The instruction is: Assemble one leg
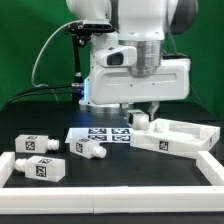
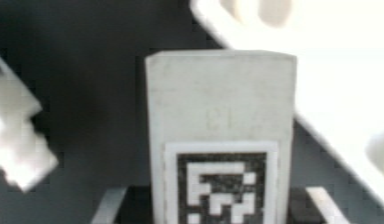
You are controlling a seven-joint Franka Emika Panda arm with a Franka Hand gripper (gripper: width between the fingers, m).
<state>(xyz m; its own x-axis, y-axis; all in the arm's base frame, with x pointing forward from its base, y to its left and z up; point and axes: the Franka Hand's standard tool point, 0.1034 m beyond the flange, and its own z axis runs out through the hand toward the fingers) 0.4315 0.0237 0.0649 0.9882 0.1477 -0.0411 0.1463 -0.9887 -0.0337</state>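
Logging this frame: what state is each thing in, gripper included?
Gripper: jaws shut on the leg, hanging by the panel's left corner.
Leg: held between the jaws, tag towards the wrist camera.
Loose legs: three, lying on the table, untouched.
Panel: flat on the table, rim up, no leg seen fitted.
Marker board: flat on the table.
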